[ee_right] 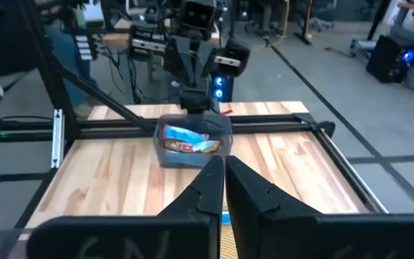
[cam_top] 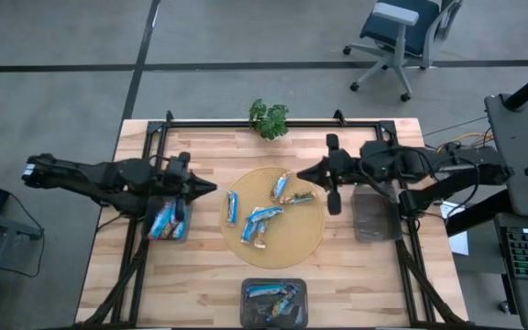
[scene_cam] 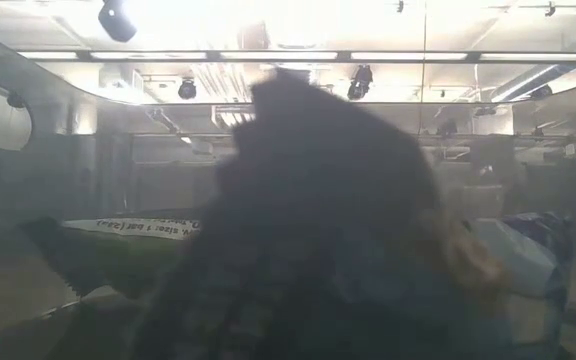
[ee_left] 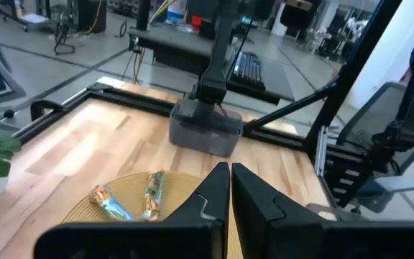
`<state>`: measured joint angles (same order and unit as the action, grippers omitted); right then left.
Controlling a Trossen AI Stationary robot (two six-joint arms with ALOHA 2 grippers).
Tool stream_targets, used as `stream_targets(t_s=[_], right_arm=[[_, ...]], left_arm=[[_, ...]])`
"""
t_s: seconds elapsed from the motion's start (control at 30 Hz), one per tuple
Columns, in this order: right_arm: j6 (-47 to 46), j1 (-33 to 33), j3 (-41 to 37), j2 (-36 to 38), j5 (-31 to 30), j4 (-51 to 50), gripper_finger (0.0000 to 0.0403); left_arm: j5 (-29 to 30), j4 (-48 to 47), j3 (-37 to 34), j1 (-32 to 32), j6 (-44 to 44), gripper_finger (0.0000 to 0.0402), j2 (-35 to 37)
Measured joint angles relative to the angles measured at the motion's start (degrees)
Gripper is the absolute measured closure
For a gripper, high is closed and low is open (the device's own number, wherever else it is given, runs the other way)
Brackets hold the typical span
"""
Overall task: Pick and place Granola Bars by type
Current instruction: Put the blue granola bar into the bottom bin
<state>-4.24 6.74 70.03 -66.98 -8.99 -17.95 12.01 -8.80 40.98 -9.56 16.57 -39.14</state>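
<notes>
**Both grippers closed and empty above the counter, bars spread over mat and bins**

Currently the left gripper hangs with its two fingers pressed together and nothing between them, its tip pointing right toward the middle of the counter. It sits just right of the left bin, which holds a few blue Granola Bars. In the left wrist view the closed fingers point across the round mat toward the far side.

Opposite it, the right gripper is likewise shut on nothing, its tip pointing left and reaching over the right edge of the round woven mat. In the right wrist view its joined fingers aim at the left bin, where blue wrappers show through the clear wall.

Between the two gripper tips, the mat carries several loose bars: one blue bar lying lengthwise on the left part, a blue pair near the middle, and two more toward the far right part, close under the right gripper. The right bin stands just beyond the mat on the right, beneath the right arm. A third bin at the near edge of the counter holds more bars. A small green plant stands at the far edge.
</notes>
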Motion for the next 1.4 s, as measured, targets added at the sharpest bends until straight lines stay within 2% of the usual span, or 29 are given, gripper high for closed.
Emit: stream_targets(t_s=[0.17, 0.33, 0.57, 0.77, 1.07, 1.27, 1.4], right_arm=[[2.75, -0.14, 8.75, -5.70, 0.50, -3.23, 0.0394], [-0.83, -0.52, 16.07, -10.35, 0.68, -9.39, 0.0394], [-0.97, -0.90, 25.99, -15.90, 3.39, -18.41, 0.0394], [-1.77, -3.13, 32.61, -17.86, 9.35, -19.47, 0.0394], [-0.07, -9.16, 42.11, -18.62, 9.55, -25.65, 0.0394], [0.06, -11.52, 46.16, -20.19, 10.61, -30.92, 0.0394], [0.62, -12.11, 46.75, -20.90, 10.53, -36.13, 0.0372]], left_arm=[[-1.96, -0.09, -3.15, 0.00, -0.26, 0.0401, 3.54], [-5.47, -0.37, -6.39, -0.01, -0.45, 0.0401, 6.12], [-5.53, -0.29, -8.86, 0.00, -2.36, 0.0401, 9.63], [-5.55, -4.01, -9.59, 0.00, -4.39, 0.0401, 14.16], [-5.55, -7.26, -9.61, 0.00, -4.66, 0.0401, 20.89], [-5.55, -8.66, -9.64, 0.00, -5.42, 0.0401, 22.91], [-5.43, -9.26, -9.59, 0.00, -4.77, 0.0402, 23.47]])
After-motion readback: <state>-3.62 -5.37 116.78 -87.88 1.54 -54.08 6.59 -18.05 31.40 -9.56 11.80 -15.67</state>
